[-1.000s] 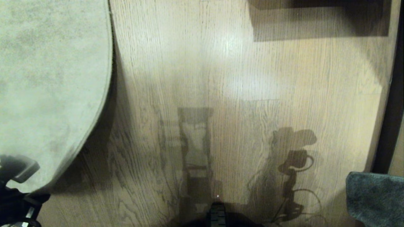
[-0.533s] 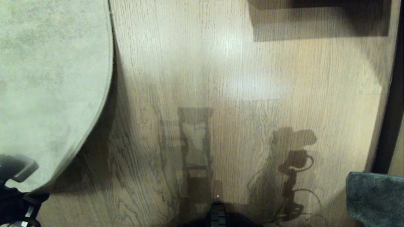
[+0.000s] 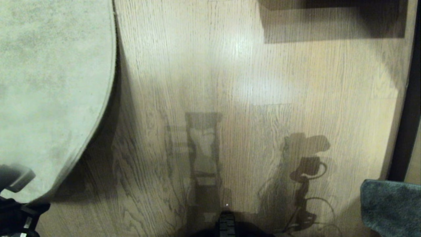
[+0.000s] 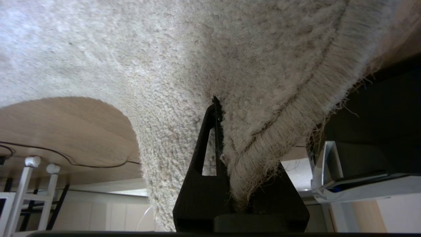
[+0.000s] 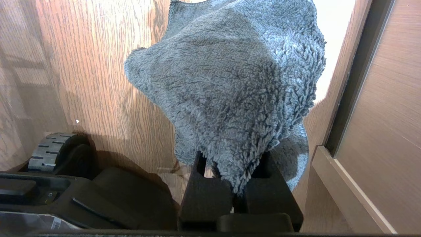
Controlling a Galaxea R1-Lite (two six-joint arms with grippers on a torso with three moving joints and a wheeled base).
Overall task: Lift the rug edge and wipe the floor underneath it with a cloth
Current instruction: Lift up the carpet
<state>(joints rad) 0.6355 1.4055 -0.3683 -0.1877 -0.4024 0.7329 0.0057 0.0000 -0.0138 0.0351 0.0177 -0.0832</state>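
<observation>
The pale grey-beige rug (image 3: 49, 82) fills the left of the head view. Its rug edge (image 3: 110, 95) is raised off the wood-grain floor (image 3: 230, 82) and curves down to the near left corner, casting a dark shadow beside it. My left gripper (image 3: 14, 194) sits at that corner. In the left wrist view the left gripper (image 4: 221, 110) is shut on the fringed rug edge (image 4: 289, 115); one finger is hidden behind the pile. The teal-grey cloth (image 3: 391, 207) hangs at the near right. My right gripper (image 5: 230, 161) is shut on the cloth (image 5: 230, 82), above the floor (image 5: 82, 65).
A dark piece of furniture (image 3: 329, 5) throws a shadow across the far floor. A dark door frame (image 3: 408, 115) runs down the right side. My base's wheel (image 5: 49, 151) is near the right arm. White furniture legs (image 4: 29, 184) and a thin cable (image 4: 82, 163) lie beyond the rug.
The left gripper and the lifted rug edge have drifted slightly to the left in the head view. The right arm and the cloth have stayed still.
</observation>
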